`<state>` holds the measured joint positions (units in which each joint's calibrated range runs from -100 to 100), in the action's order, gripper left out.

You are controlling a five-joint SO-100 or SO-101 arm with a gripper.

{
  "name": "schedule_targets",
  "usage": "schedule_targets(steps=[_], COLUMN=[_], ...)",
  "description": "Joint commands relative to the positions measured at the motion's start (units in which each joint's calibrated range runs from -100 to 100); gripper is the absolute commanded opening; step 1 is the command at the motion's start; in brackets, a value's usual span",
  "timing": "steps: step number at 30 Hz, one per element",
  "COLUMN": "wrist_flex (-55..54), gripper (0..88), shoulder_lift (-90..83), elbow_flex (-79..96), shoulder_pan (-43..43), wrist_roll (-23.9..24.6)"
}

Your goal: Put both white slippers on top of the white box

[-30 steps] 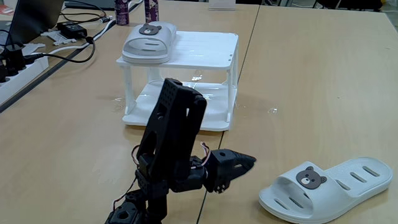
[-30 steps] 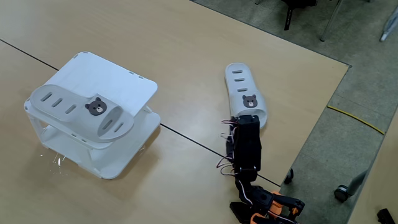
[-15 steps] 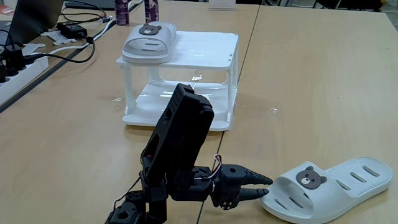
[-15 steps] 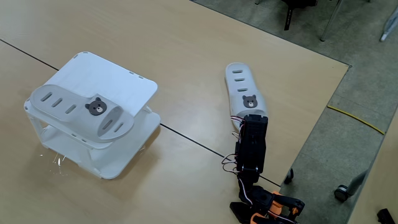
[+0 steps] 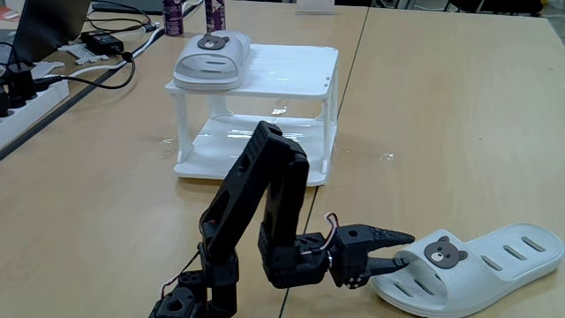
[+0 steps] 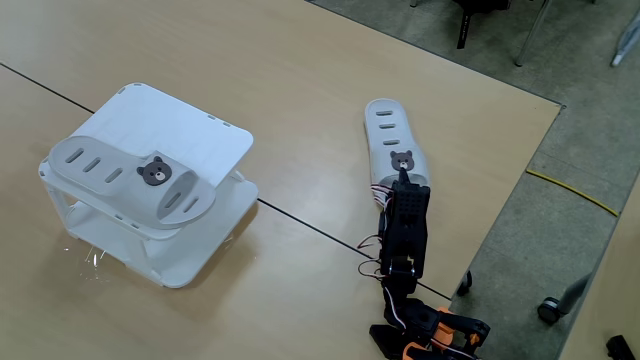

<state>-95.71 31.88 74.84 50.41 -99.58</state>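
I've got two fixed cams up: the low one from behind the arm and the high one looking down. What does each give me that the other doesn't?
The low fixed view alone shows the gripper from the side, jaws open around the toe end of the slipper on the table, plus the cables and power strip at the left edge.

The high fixed view alone shows the floor with a yellow cable and the rack's flat top from above.

Both show one slipper on the rack, the other on the table, and the arm reaching toward it.

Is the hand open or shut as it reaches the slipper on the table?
Open. The hand has its fingers spread, one above and one below the strap end of the slipper, not yet closed on it.
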Motion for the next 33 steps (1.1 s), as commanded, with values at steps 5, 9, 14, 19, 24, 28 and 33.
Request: schedule_targets(steps=[5,9,14,19,24,28,33], wrist_flex=[7.44,16.5,25.22,27.72,27.8,27.8,30.48], gripper=[18.5,18.5,18.5,17.9,1.1,0.7,0.7], shoulder_lift=[4.26,4.26,4.26,4.26,4.18,4.18,0.22], elbow_flex=[-16.97,-26.8,-34.92,-35.83,-35.1,-35.19,-39.61], shoulder_pan=[-0.74,-0.74,-0.74,-0.74,-1.15,-2.88,-2.88], wrist_roll=[-0.42,-0.42,-0.42,-0.42,-0.42,-0.42,-0.42])
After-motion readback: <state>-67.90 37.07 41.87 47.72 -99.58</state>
